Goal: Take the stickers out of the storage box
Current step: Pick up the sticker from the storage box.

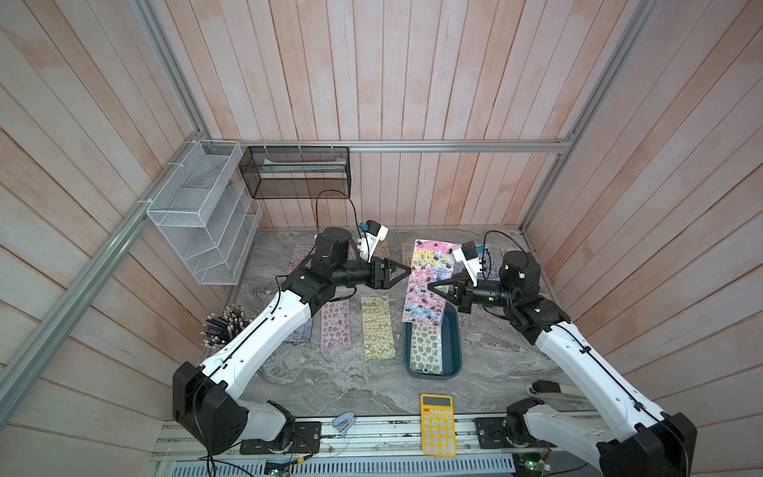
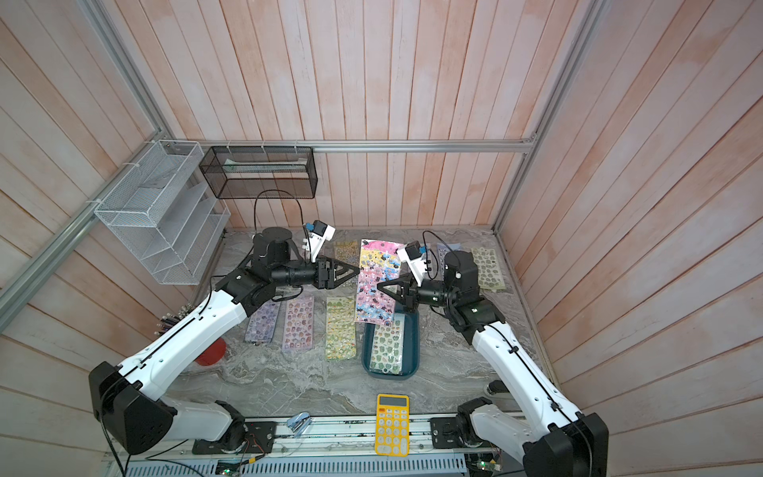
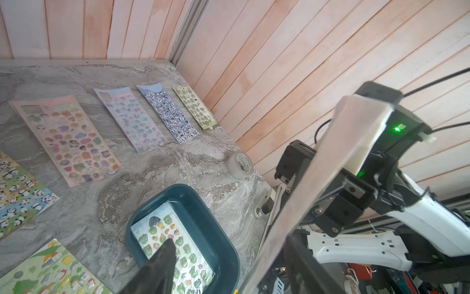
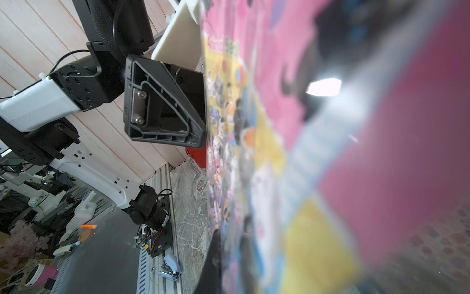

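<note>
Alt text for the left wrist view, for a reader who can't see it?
A dark teal storage box on the grey marble table holds one green sticker sheet. Six more sheets lie flat on the table; a raised sheet crosses close to the camera, nearly edge-on.

Left gripper (image 1: 408, 270) spread wide — right gripper (image 1: 430, 285) clamped.

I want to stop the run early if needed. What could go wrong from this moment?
1. Only the right gripper pinches the pink sheet, from one side; the left gripper stands open beside it, so the sheet might slip or swing.
2. Its lower end hangs over the storage box, so if dropped it could land inside, on the green sheet.
</note>
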Available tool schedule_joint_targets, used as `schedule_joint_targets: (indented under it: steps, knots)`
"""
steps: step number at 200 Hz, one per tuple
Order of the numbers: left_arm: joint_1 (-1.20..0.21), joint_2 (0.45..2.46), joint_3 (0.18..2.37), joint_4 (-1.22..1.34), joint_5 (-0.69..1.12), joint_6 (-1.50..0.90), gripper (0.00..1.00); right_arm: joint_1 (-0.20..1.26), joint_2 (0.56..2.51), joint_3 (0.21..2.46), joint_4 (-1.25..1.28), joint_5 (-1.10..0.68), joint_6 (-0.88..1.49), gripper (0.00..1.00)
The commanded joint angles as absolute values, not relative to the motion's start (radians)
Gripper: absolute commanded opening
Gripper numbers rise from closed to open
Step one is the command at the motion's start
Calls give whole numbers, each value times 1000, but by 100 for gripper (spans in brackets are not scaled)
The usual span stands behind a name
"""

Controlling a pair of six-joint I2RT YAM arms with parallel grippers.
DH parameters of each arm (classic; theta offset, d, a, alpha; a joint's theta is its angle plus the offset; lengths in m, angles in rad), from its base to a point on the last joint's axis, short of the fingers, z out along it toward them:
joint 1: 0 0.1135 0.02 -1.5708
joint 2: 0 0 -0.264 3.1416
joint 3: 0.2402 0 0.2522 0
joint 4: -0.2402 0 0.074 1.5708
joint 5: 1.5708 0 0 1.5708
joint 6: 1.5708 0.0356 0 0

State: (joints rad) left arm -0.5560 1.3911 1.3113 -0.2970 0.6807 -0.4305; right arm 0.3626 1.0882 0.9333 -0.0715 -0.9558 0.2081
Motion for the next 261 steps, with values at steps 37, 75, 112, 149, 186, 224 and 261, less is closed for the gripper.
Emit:
schedule_joint_targets:
  steps: [37,75,112,149,186,224,261]
  knots:
    - [-627,1415,1327,-195,818,-475,70,357,1155,977,-74,-1013,199,0]
    - [-646,1437,1327,-145,856,-507,21,357,1175,999,-65,-1039,197,0]
    - [-647,1463,1327,-86,884,-551,0,357,1156,987,-64,-998,198,0]
    - [-646,1461,1293,12,853,-625,0,357,1114,955,-44,-902,233,18]
    - [-644,1447,1225,177,782,-736,0,357,1058,867,94,-832,371,53]
    - [-641,1431,1204,215,741,-763,0,357,1015,790,188,-796,466,52]
    - [-642,1435,1193,239,755,-778,0,357,998,778,234,-808,515,0]
